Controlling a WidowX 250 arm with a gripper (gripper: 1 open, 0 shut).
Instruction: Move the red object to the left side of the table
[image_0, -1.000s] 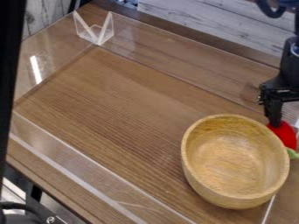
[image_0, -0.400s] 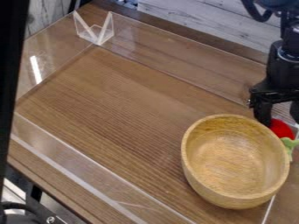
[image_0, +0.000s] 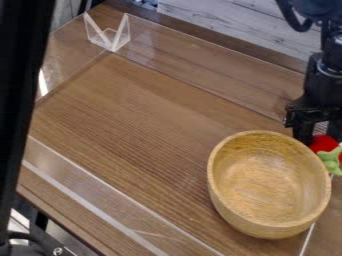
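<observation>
The red object (image_0: 327, 144) lies at the table's far right edge, just beyond the rim of the wooden bowl, with a bit of light green cap (image_0: 334, 160) beside it. My gripper (image_0: 311, 126) points straight down right over it, its dark fingers (image_0: 297, 122) reaching to the red object's top and left side and hiding part of it. The fingers are small and dark here, but the gap between them shows. The wood-grain table (image_0: 134, 110) stretches away to the left.
A round light-wood bowl (image_0: 267, 183) stands at the front right, close against the red object. Low clear acrylic walls (image_0: 74, 180) edge the table, with a clear bracket (image_0: 107, 32) at the back left corner. A dark post (image_0: 20, 100) crosses the left foreground.
The gripper stays over the red object, and less of the red shows beneath the fingers than before. The dark post at the left now covers more of the picture.
</observation>
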